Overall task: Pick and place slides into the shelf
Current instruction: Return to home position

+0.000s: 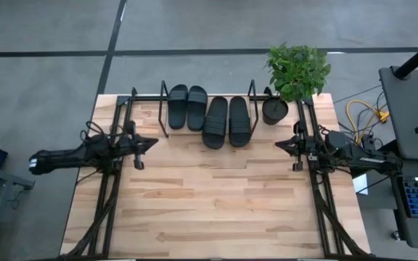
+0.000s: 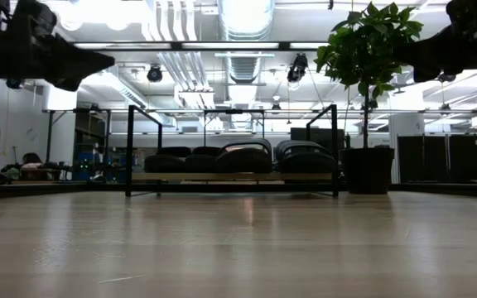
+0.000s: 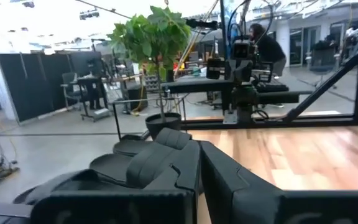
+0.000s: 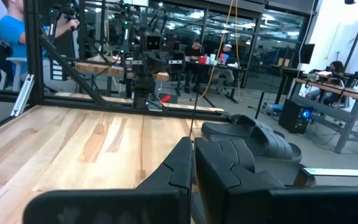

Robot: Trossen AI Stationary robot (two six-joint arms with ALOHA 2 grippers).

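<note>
Several black slides lie side by side, soles down, on the shelf (image 1: pixel 163 109) at the table's far edge. Two of them (image 1: pixel 187 106) sit farther back, and two (image 1: pixel 227 121) reach out past the shelf's front. In the low view they rest on its wooden base board (image 2: pixel 232 175). My left gripper (image 1: pixel 154 143) hangs shut and level above the table's left side, pointing right, with nothing in it. My right gripper (image 1: pixel 276 143) is shut too, at the right side, pointing left. The slides (image 3: pixel 129 163) show past my left fingers, and the slides (image 4: pixel 253 138) show past my right fingers.
A black pot (image 1: pixel 275 110) with a leafy green plant (image 1: pixel 297 69) stands just right of the shelf at the far right corner. Bare wooden tabletop (image 1: pixel 216 196) stretches between the two arms to the near edge. People and desks show in the room beyond.
</note>
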